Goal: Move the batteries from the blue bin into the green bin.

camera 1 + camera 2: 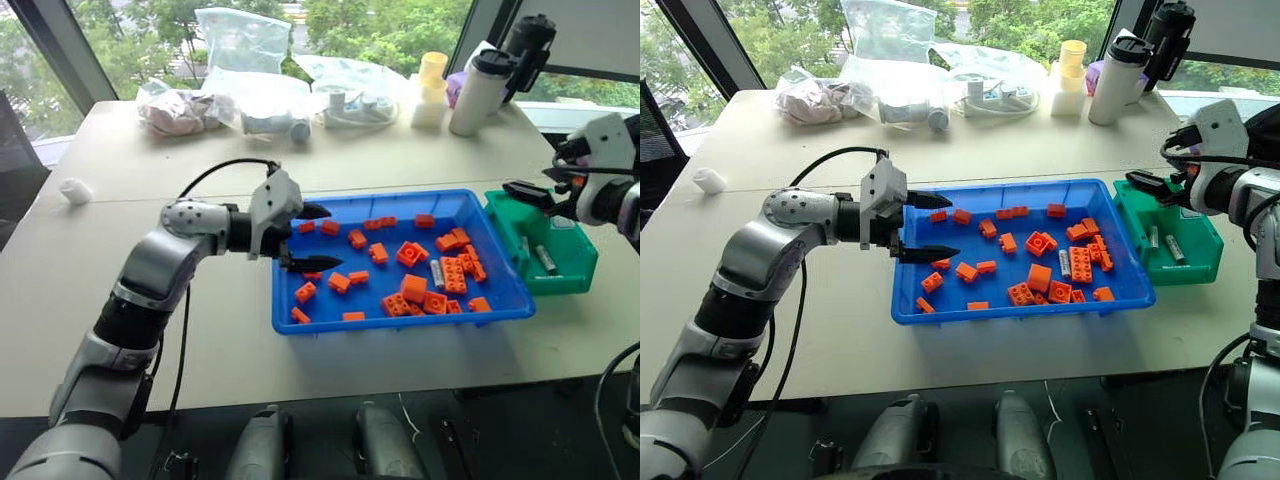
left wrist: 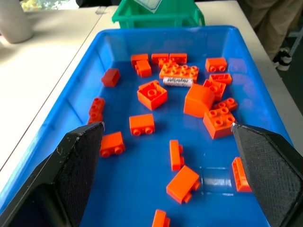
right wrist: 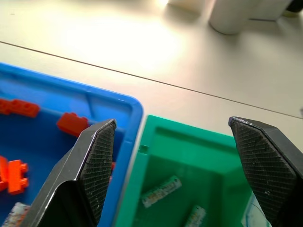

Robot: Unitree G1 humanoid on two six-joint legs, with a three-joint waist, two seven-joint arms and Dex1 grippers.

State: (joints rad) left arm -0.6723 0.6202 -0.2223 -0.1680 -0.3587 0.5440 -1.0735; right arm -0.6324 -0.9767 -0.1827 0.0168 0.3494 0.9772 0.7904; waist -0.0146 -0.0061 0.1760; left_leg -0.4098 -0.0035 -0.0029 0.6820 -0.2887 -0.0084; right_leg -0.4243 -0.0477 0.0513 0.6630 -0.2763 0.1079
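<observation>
Batteries point(image 3: 161, 191) partly moved: two lying in green bin point(image 1: 575, 270) at right of frame, touching blue bin point(image 1: 300, 325) at centre. One battery point(image 1: 436, 272) left in blue bin among orange bricks point(image 1: 414, 288), right of middle, label up; any others hidden by bricks, cannot tell. Right gripper point(image 3: 173, 156) spread wide and empty above green bin's near edge. Left gripper point(image 1: 312, 238) spread wide, empty, over blue bin's left end. Remaining: pick last visible battery, drop in green bin.

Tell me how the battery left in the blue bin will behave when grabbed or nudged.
The battery is a smooth cylinder lying flat, so it probably rolls if nudged. It looks rigid. Wedged beside orange bricks in the blue bin, it may slip sideways.
</observation>
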